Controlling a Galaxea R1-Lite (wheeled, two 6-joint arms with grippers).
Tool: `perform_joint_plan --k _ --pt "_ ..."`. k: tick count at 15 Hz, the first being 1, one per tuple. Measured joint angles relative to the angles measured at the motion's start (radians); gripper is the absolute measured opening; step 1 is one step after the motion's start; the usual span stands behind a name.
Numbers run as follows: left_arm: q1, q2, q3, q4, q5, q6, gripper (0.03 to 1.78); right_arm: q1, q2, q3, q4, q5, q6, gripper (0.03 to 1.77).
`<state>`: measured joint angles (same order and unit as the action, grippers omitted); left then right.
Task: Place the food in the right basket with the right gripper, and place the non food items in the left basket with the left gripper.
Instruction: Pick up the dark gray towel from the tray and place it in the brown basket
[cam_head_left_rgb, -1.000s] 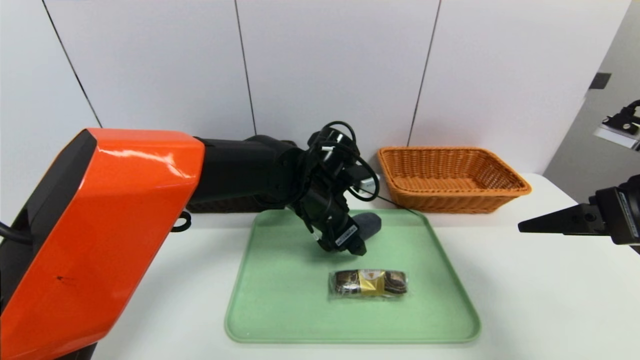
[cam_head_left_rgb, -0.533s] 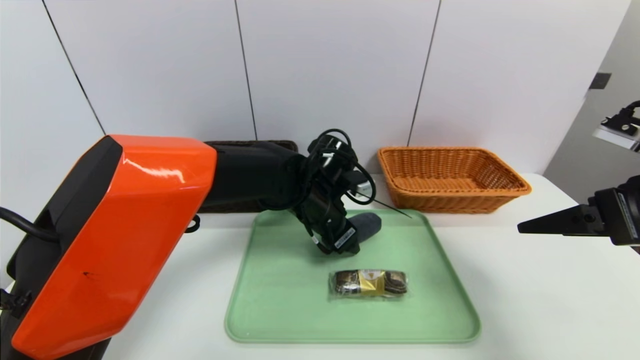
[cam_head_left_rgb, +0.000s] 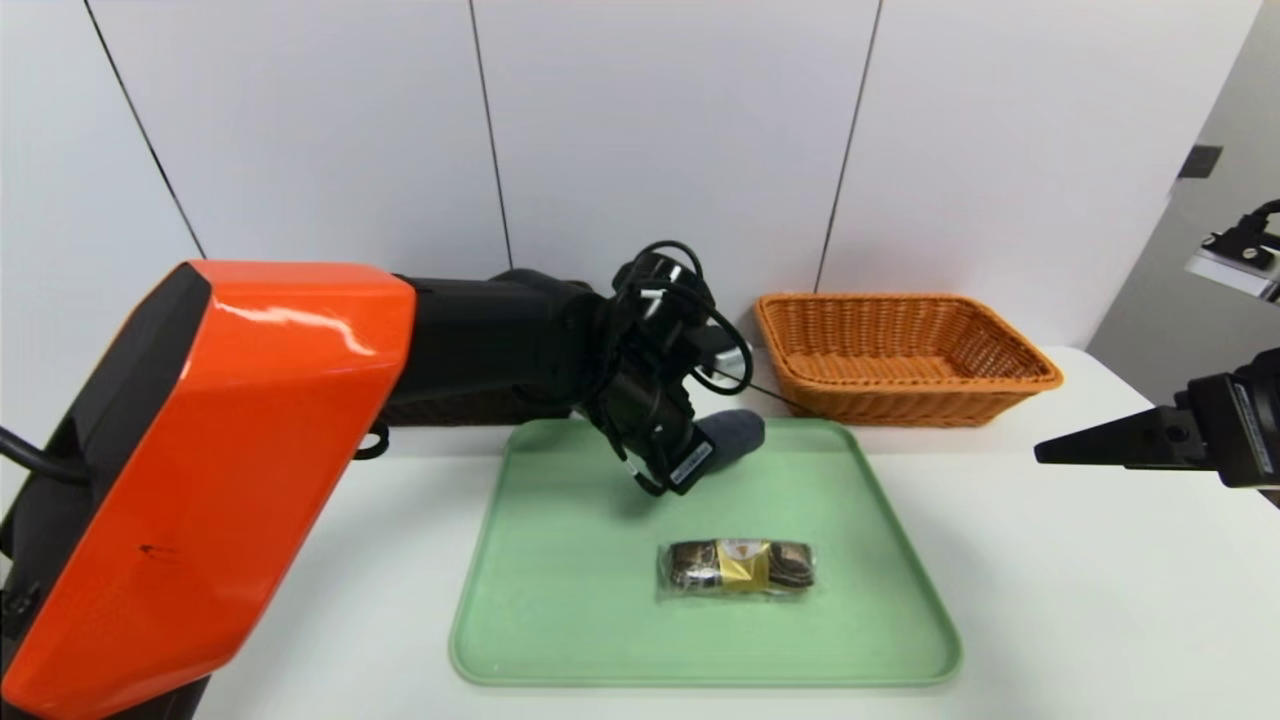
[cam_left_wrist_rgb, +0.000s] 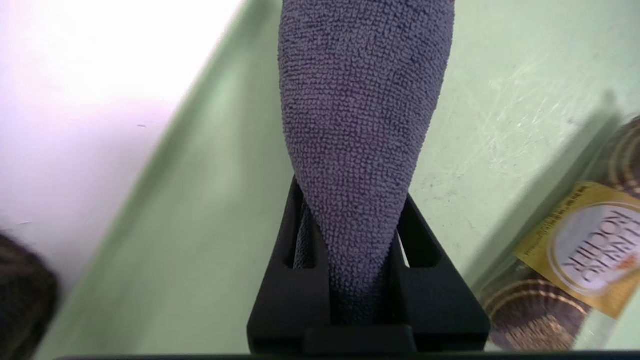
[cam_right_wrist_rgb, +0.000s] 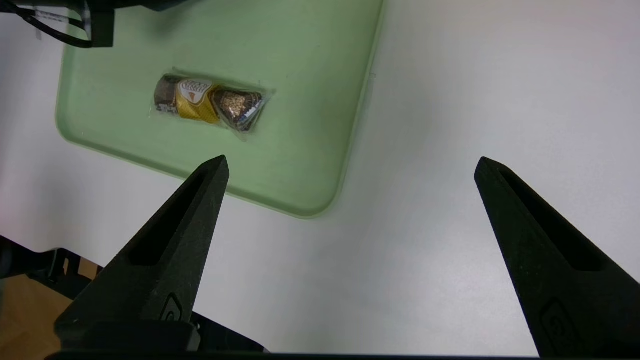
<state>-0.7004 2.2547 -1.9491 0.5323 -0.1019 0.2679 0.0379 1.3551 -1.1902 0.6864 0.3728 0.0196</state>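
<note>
Not yet aloft, grey cloth (cam_left_wrist_rgb: 360, 150) in left tool (cam_left_wrist_rgb: 352, 235) on tray (cam_head_left_rgb: 560, 620).

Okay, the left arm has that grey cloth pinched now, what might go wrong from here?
1. The left tool grips only the narrow end of the grey cloth, so it might slip out on the way to the dark left basket.
2. The cloth could drag over the green tray and nudge the chocolate pack.
3. The right tool waits open beside the tray; starting early risks crossing arms.
</note>
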Motion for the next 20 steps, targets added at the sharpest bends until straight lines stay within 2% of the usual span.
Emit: perform_joint_plan --k 7,10,12,15,20 --pt "-0.001 -0.208 -0.016 0.010 0.001 0.000 0.31 0.000 0.000 -0.001 -0.003 0.000 0.000 1.70" --pt "0.038 -0.308 -0.017 0.006 0.002 0.009 0.31 0.003 -0.001 -0.001 -0.003 0.013 0.000 1.70" --pt "0.098 -0.348 -0.017 0.012 0.002 0.042 0.31 0.005 -0.002 -0.002 -0.003 0.019 -0.001 1.70" --pt "0.227 -0.363 -0.014 0.024 0.000 0.149 0.31 0.004 -0.003 -0.001 -0.002 0.021 0.000 1.70" --pt "0.417 -0.275 -0.013 0.021 0.001 0.268 0.31 0.004 -0.008 0.001 -0.001 0.021 0.000 1.70"
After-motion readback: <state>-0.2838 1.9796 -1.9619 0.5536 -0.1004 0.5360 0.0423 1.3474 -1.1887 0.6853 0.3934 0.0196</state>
